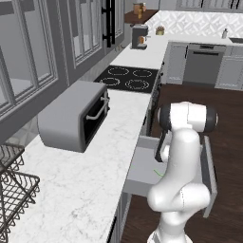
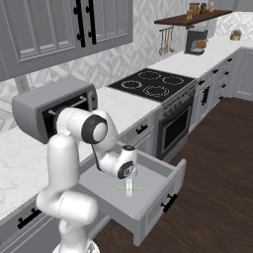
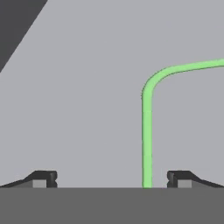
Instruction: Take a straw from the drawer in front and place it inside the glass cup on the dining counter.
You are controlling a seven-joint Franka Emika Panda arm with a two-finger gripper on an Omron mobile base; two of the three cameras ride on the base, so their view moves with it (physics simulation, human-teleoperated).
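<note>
The grey drawer (image 2: 160,200) stands pulled out under the marble worktop, and my arm reaches down into it. The thin light-green straw (image 2: 136,188) lies flat on the drawer floor (image 3: 78,96). My gripper (image 2: 129,191) hangs open just above it, fingers pointing down. In the hand view the straw (image 3: 147,131) runs up between my fingertips, nearer the right fingertip (image 3: 179,178) than the left, then bends off to the right. Nothing is held. A short piece of straw (image 1: 157,173) shows beside my arm. The glass cup and the dining counter are out of view.
A grey toaster oven (image 1: 76,116) sits on the worktop left of the drawer, with a wire rack (image 1: 12,190) nearer the base. A black cooktop (image 2: 150,83) and its oven (image 2: 173,129) lie beyond the drawer. Dark wood floor (image 2: 217,173) spreads to the right.
</note>
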